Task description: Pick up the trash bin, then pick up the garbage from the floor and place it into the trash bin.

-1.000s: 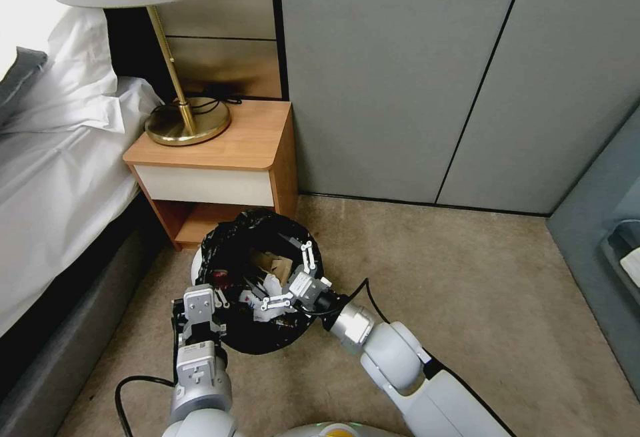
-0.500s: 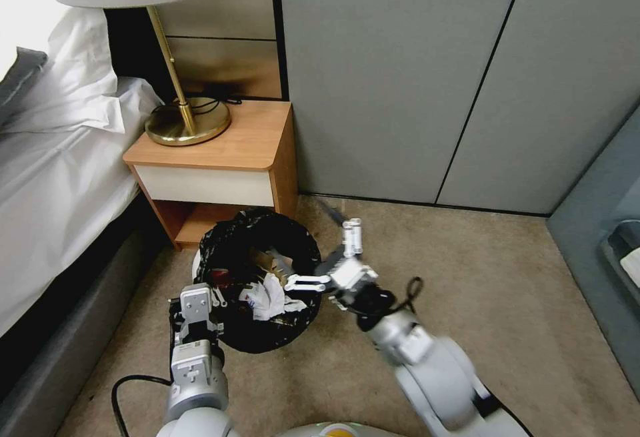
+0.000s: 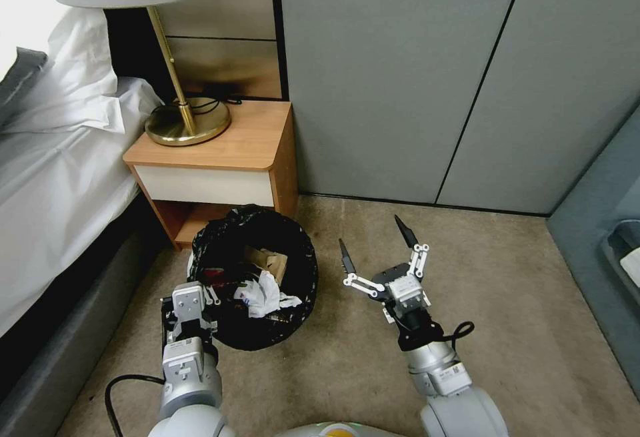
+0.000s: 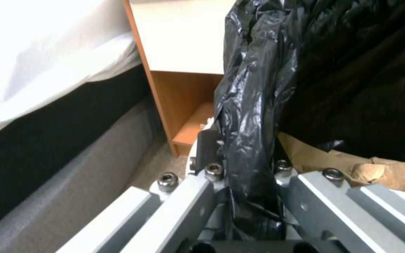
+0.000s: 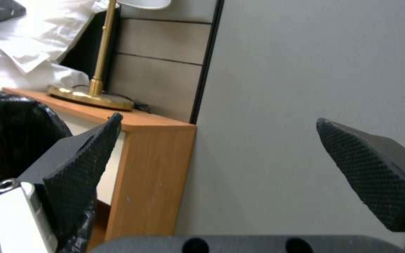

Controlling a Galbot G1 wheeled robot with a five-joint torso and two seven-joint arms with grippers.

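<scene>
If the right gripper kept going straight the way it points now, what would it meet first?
Probably the grey wall panel: the open right gripper faces it with nothing between its fingers. The nightstand lies just off to the side, though depth is unclear.

Bin liner (image 3: 230, 237) black, crinkly. Inside, left of the right gripper (image 3: 375, 243): white tissue (image 3: 265, 293), brown paper bag (image 3: 270, 263). Gripper pads (image 5: 83, 168) black, dimpled. Carpet (image 3: 507, 303) beige-tan.

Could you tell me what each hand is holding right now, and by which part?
Left hand grips the trash bin by its liner-covered rim; right hand is open, empty.
</scene>
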